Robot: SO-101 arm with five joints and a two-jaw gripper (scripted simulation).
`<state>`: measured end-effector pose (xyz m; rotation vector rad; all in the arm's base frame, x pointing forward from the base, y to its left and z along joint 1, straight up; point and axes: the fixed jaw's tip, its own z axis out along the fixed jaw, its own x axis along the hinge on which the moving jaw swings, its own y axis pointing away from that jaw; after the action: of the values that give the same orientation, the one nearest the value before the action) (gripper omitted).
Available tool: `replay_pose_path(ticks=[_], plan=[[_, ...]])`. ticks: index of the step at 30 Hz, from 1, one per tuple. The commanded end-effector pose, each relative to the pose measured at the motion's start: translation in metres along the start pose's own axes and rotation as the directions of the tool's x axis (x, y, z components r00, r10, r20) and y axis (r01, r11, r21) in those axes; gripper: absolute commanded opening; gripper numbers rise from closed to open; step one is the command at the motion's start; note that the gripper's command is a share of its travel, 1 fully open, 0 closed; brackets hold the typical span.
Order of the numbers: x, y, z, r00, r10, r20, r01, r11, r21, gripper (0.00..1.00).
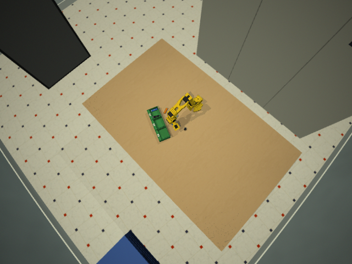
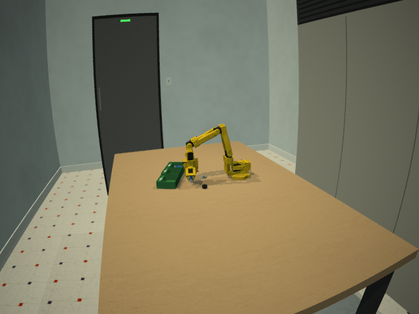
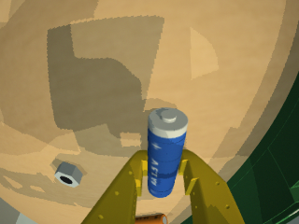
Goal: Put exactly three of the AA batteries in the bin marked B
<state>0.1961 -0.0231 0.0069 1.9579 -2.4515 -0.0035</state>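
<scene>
My gripper (image 3: 163, 177) is shut on a blue AA battery (image 3: 166, 152) with a grey cap, low over the table. The two yellow fingers press its sides in the wrist view. In the exterior view the gripper (image 2: 190, 178) points down just right of the green row of bins (image 2: 170, 174). In the top view the gripper (image 1: 174, 122) is next to the bins (image 1: 158, 124). A blue battery (image 1: 154, 109) lies in the far bin compartment. An orange battery (image 3: 149, 222) lies on the table behind the fingers, also seen in the top view (image 1: 165, 110). The bin letters are too small to read.
A grey hex nut (image 3: 67, 174) lies on the table right of the gripper in the exterior view. A small black part (image 1: 185, 128) lies right of the gripper, also in the exterior view (image 2: 204, 186). The arm's base (image 1: 196, 103) stands behind.
</scene>
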Motion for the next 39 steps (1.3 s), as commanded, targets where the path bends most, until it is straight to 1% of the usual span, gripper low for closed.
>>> replay_pose_path(ticks=[1,18,22,25,29,31,39], plan=[[-0.002,-0.003,-0.003,1.000,-0.015,0.004,0.015,1.000,0.025,0.00],[-0.002,-0.003,-0.003,1.000,-0.015,0.004,0.015,1.000,0.025,0.00],[-0.002,-0.004,-0.005,1.000,-0.015,0.004,0.015,1.000,0.025,0.00],[-0.002,-0.005,-0.010,1.000,-0.015,0.004,0.015,1.000,0.025,0.00],[-0.002,-0.006,-0.021,1.000,-0.015,0.004,0.015,1.000,0.025,0.00],[-0.002,-0.006,-0.021,1.000,-0.015,0.004,0.015,1.000,0.025,0.00],[-0.002,-0.007,-0.044,1.000,-0.015,0.004,0.015,1.000,0.025,0.00]])
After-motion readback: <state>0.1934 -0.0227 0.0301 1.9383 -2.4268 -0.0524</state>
